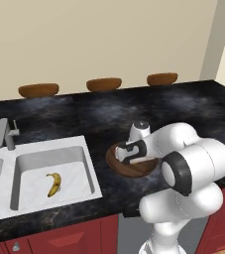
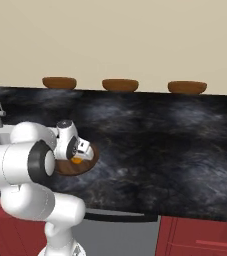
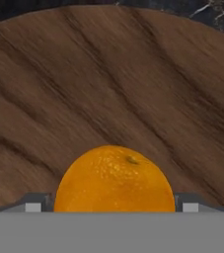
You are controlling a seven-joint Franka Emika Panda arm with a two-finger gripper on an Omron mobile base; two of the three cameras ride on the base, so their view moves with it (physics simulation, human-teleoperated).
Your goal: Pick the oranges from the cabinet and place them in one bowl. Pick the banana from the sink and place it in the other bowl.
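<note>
A: Where is the gripper [image 3: 112, 209] at this moment?

B: It is low over the wooden bowl [image 1: 134, 168], which stands on the dark worktop [image 1: 109, 119] near its front edge, to the right of the sink [image 1: 39, 176]. In the hand view an orange [image 3: 114, 179] sits between the two fingertips [image 3: 33, 206], on the grain of the wooden bowl [image 3: 108, 89].

A: Does the gripper pinch the orange?

B: I cannot tell for sure. The fingertips stand wide, one on each side of the fruit, very close to its skin, but whether they press it or are just free of it is not clear.

A: Is the orange visible from the base too?

B: Yes, in the right base view a bit of orange [image 2: 77, 161] shows under the gripper [image 2: 80, 155], inside the wooden bowl [image 2: 82, 166].

A: And the banana?

B: The banana [image 1: 54, 184] lies on the bottom of the right basin of the sink, well apart from the bowl. The grey faucet [image 1: 4, 134] stands behind the sink.

A: What else is there?

B: Three brown stool tops [image 1: 103, 84] show beyond the back edge of the worktop, and red drawer fronts [image 1: 59, 240] are below its front edge.
</note>
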